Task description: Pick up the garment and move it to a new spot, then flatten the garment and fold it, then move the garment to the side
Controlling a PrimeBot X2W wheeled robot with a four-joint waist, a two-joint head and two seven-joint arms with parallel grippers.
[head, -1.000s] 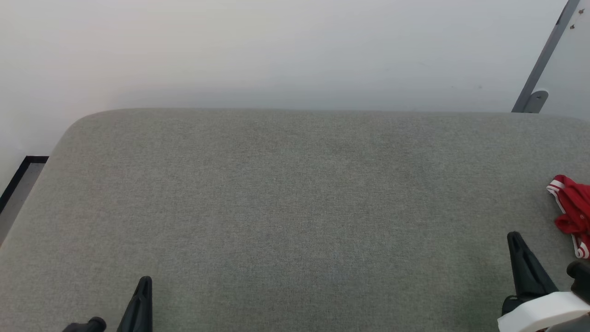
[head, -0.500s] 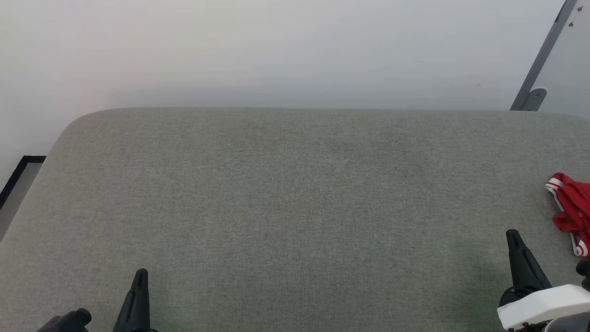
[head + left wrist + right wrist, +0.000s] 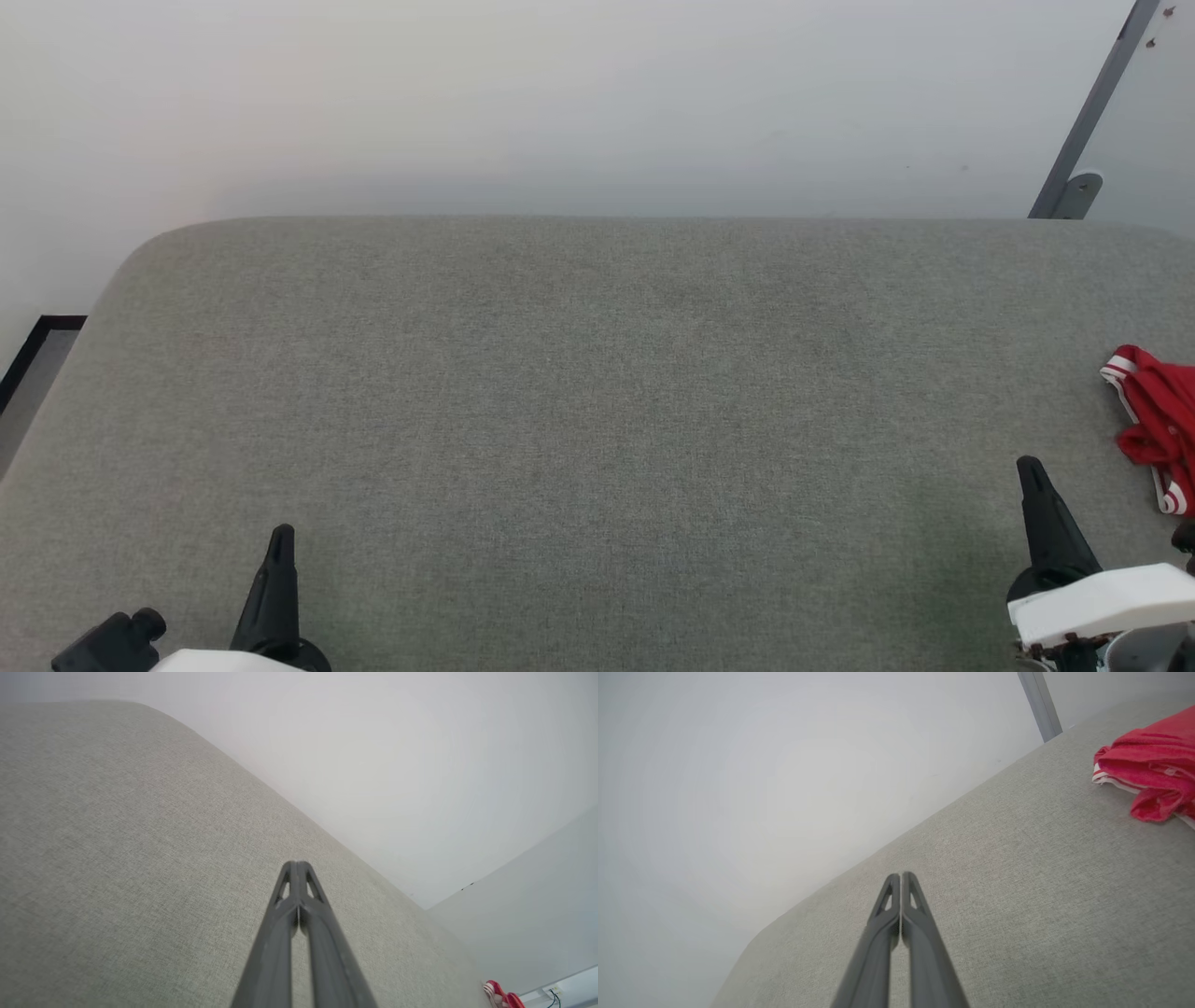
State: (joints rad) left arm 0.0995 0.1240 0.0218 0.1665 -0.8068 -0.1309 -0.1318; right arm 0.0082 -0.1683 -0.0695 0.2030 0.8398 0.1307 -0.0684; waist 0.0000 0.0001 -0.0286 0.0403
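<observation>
The garment [image 3: 1158, 420], bright red with striped red-and-white trim, lies bunched at the far right edge of the grey padded surface [image 3: 579, 392]. It also shows at the upper right of the right wrist view [image 3: 1153, 760] and as a small red patch low in the left wrist view [image 3: 502, 997]. My right gripper [image 3: 1030, 467] is shut and empty, a short way left of and nearer than the garment; its fingers [image 3: 901, 891] press together. My left gripper [image 3: 281, 534] sits at the lower left, shut with nothing in it, far from the garment, its fingertips [image 3: 295, 865] together.
A pale wall rises behind the padded surface. A grey metal post [image 3: 1083, 121] with a bracket stands at the back right. A dark-edged strip of floor [image 3: 37, 359] shows beyond the surface's left edge.
The head view has shifted slightly, so everything sits a little higher and to the left. Both grippers reach a bit further up the picture. The garment lies as before.
</observation>
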